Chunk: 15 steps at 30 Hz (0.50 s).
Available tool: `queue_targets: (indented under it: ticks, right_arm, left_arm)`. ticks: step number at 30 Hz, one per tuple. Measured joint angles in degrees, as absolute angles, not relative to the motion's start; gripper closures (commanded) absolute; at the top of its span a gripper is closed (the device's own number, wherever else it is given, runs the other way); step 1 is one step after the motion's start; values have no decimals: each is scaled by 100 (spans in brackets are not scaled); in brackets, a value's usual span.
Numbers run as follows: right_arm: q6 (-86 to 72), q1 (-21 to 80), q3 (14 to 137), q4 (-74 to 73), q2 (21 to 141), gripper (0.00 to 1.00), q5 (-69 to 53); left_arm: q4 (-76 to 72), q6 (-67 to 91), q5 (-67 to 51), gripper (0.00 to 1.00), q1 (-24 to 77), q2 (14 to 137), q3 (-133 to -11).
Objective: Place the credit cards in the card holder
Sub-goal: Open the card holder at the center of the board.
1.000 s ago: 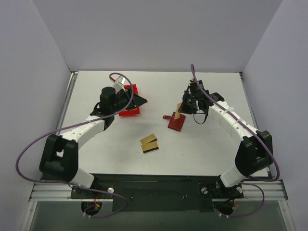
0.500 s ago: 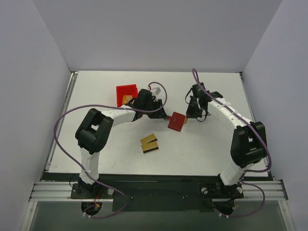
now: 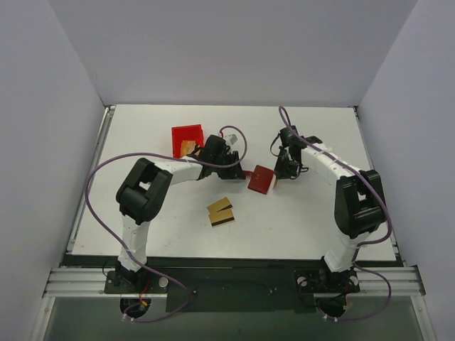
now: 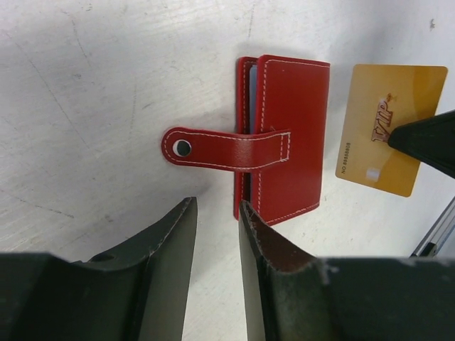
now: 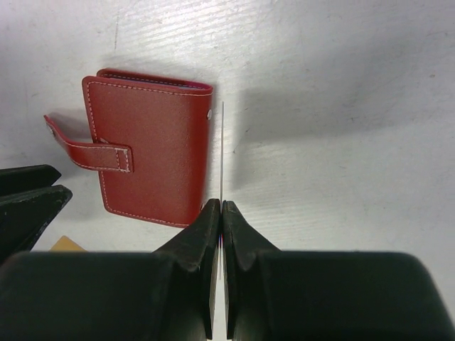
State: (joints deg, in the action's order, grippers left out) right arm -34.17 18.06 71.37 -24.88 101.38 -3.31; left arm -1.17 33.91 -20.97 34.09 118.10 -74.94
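card pinched on edge beside the folded card holder

the dark red card holder (image 3: pixel 261 179) is lying flat and folded shut near the middle of the white table (image 3: pixel 313 227). its white stitching is showing, and its snap tab (image 4: pixel 224 149) is sticking out unfastened toward the left arm's side. just beside the opposite edge, the right gripper (image 5: pixel 222 206) is clamping a gold credit card (image 4: pixel 387 128) by one end and holding it on edge, so its own wrist view is showing only a thin line. the card's face is reading "vip". whether the card is touching the holder, i cannot tell. the right arm is folding back sharply at the elbow, with its wrist pointing at the holder. the left arm is reaching in from the other side. the left gripper (image 4: pixel 215 206) is hanging just short of the tab, jaws parted a little with nothing between them. nearer the arm bases, two more credit cards (image 3: pixel 220 211) are lying overlapped with dark stripes showing. beside the left arm's wrist, a bright red bin (image 3: pixel 187 133) is sitting with something tan inside.
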Motion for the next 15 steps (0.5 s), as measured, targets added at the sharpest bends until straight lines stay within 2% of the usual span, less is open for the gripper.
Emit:
queue_targets:
  ticks: [15]
  right_arm:
    - [-3323,1804,7373,-2467,10621,100,-174]
  left_arm:
    - [132,3389,-1992,66,3496,12230,-7926]
